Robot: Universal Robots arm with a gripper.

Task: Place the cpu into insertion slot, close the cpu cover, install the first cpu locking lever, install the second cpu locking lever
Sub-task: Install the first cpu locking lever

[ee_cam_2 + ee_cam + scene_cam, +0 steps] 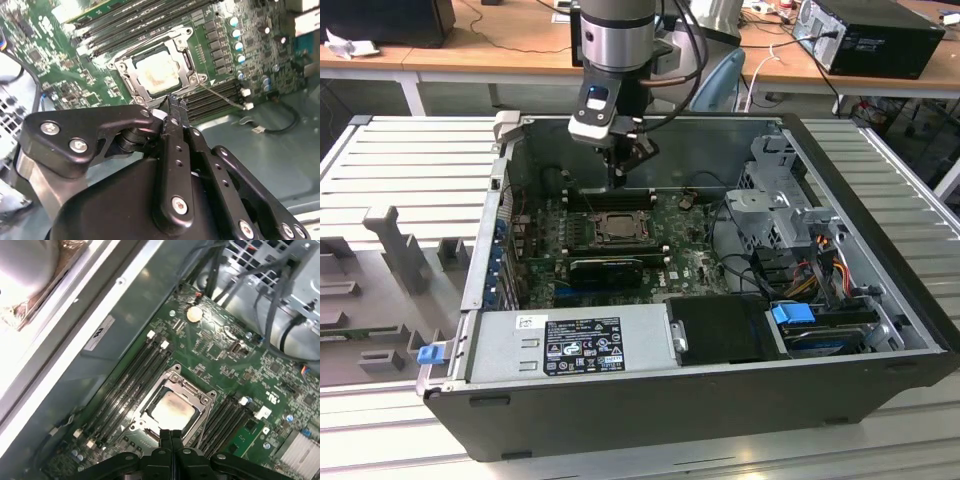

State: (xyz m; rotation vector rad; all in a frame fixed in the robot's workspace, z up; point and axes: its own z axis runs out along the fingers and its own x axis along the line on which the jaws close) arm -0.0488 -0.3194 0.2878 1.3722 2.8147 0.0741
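Note:
The cpu [172, 409] lies flat in the insertion slot [592, 228] on the green motherboard, its tan face showing through the window of the cpu cover [176, 380], which lies down over it. In the second wrist view the cpu [157, 72] sits inside the cpu cover [189, 61], and a thin metal locking lever [222, 95] slants out from the socket corner over the memory slots. My gripper [617, 180] hangs a little above the socket's back edge, touching nothing. Its black fingers are shut together with nothing between them, in both wrist views [170, 436] [175, 104].
Black memory slots [132, 385] flank the socket on both sides. A long black expansion card [607, 268] lies in front of it, then the power supply [570, 343]. A metal drive cage [775, 200] with cables stands at the exterior view's right. The case wall [100, 335] rises close behind.

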